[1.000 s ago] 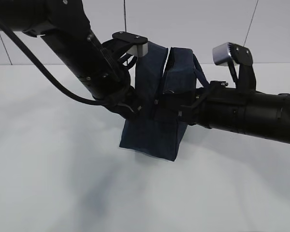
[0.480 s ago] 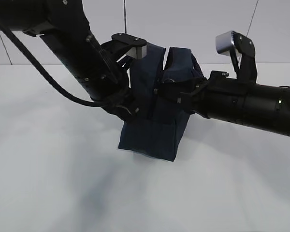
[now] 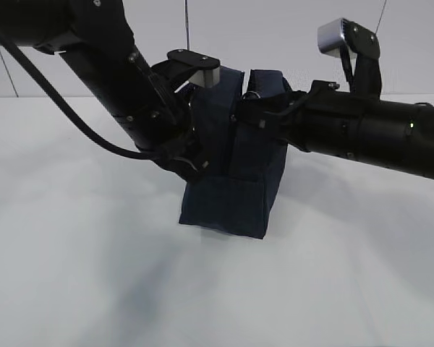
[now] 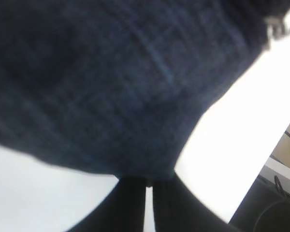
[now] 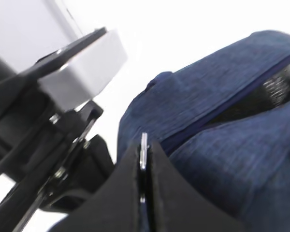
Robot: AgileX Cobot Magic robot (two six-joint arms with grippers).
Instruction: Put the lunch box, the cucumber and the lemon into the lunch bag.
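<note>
Lunch bag (image 3: 231,195): woven cloth, dark navy, matt, with a fine heathered denim-like weave clear in the right wrist view (image 5: 222,96). Silver ring pull (image 5: 143,151): thin, looks like bright metal. Both arms: black housings, smooth with a slight sheen. Wrist camera housings (image 3: 202,72): silver-grey, smooth, satin finish. Table (image 3: 94,289): white, smooth, matt, softly shadowed.

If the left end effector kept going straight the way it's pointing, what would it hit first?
The lunch bag. The left end effector is shut, its tips right at the bag's navy fabric, apparently pinching it, so nothing else lies in between.
</note>
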